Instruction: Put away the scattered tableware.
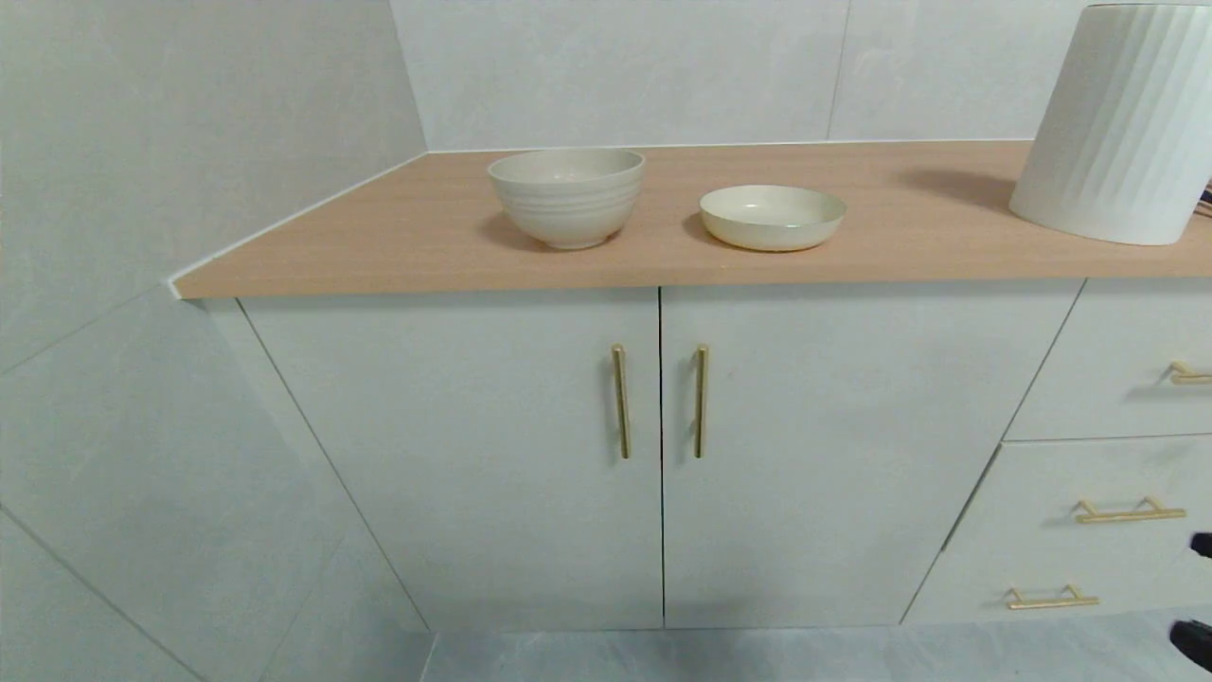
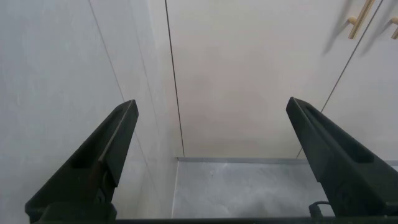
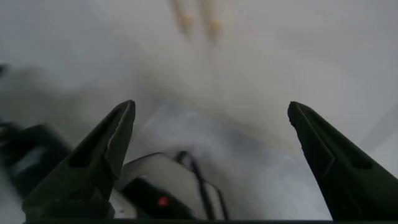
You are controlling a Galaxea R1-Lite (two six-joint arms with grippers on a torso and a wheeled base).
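Fingers of the left gripper (image 2: 211, 104) and right gripper (image 3: 210, 106) are both spread wide holding nothing, and there's one deep bowl (image 1: 566, 196) plus one shallow dish (image 1: 772, 217) sitting apart on the wooden countertop (image 1: 379, 237).

I've got a corner ahead: pale tiled back wall (image 1: 615, 66), and a side wall (image 1: 142, 189) in the same tile angling in on the left. A light-brown wooden countertop (image 1: 947, 242) runs across between them. Under it, a white cabinet with its left door (image 1: 454, 455) and right door (image 1: 833, 445) both shut, and upright gold handles (image 1: 620, 401) either side of the centre seam. To the right, stacked white drawers (image 1: 1070, 549) with horizontal gold pulls (image 1: 1129, 512). Grey marbled floor (image 1: 757, 655) below. The light is soft and even, the shadows faint.
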